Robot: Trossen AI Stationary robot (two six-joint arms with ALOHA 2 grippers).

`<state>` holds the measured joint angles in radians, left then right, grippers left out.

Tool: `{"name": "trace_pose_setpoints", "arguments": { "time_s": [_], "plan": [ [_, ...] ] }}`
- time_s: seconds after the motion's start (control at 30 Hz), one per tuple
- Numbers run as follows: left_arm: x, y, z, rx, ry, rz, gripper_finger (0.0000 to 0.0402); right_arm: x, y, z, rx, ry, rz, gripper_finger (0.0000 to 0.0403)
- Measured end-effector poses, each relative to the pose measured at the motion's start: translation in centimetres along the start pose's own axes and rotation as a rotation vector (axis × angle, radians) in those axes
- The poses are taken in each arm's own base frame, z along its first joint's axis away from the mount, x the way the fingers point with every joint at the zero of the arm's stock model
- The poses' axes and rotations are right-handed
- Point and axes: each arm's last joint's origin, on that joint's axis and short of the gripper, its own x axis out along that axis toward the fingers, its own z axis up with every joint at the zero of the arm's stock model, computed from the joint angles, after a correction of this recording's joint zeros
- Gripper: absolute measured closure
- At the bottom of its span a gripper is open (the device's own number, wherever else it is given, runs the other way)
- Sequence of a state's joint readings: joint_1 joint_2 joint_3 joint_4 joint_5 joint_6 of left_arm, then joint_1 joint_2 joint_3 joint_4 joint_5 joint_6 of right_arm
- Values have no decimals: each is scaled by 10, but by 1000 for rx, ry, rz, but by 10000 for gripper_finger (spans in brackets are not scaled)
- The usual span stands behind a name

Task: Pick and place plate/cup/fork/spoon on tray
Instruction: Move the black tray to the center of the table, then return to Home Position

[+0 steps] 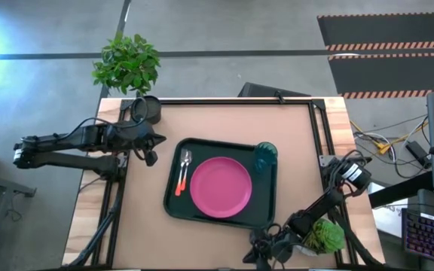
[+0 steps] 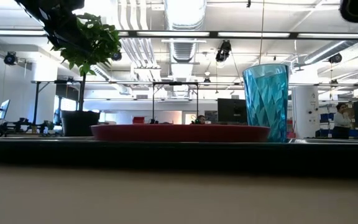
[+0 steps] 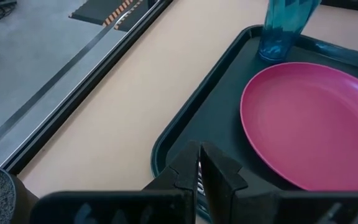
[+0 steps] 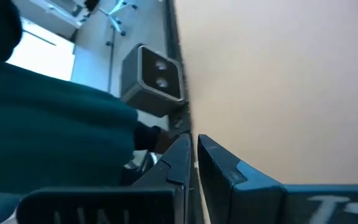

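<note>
Looks like pretty much everything is already sitting on the tray (image 1: 173, 205) in the middle of the high view: the pink plate (image 1: 221, 186) dead centre, the cup (image 1: 265, 156) upright at the tray's upper right corner, and the fork (image 1: 186, 159) and spoon (image 1: 179, 183) tucked along the tray's left side, just beside the plate. Those two lie with their long axes running roughly top to bottom in the frame, orange handles toward the bottom, metal ends up. The left end effector (image 1: 151, 156) sits just left of the tray's upper left corner, fingers pinched together with nothing in them, so it's clearly the closer arm to the cutlery. The right end effector (image 1: 256, 252) is moving at the lower right of the bench, below the tray, also closed and empty.
</note>
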<state>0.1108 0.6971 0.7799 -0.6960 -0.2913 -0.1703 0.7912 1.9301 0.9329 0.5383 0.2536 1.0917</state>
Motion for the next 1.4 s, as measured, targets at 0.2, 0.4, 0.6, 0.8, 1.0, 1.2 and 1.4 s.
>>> {"name": "trace_pose_setpoints", "arguments": {
  "time_s": [0.2, 0.4, 0.6, 0.8, 1.0, 1.2, 1.4],
  "plan": [
    [-1, 0, 1, -3, -11, -2, 402, 1, -6, 3, -14, 3, -44, 381],
    [-2, 0, 1, -4, -11, -9, 402, -2, -15, 13, -46, 21, -134, 381],
    [-2, 0, 1, -4, -9, -23, 402, -9, -22, 26, -105, 37, -218, 381],
    [-2, 0, 1, -4, -9, -28, 402, -16, -23, 34, -114, 43, -259, 381],
    [-3, 0, 1, -3, -13, -29, 402, -17, -14, 39, -95, 1, -190, 381],
    [-6, 1, 2, 17, -29, -32, 402, -18, 17, 60, -208, -100, -32, 381],
    [-18, 4, 7, 22, -82, -40, 402, -42, 53, 101, -453, -212, 61, 381]
  ]
}}
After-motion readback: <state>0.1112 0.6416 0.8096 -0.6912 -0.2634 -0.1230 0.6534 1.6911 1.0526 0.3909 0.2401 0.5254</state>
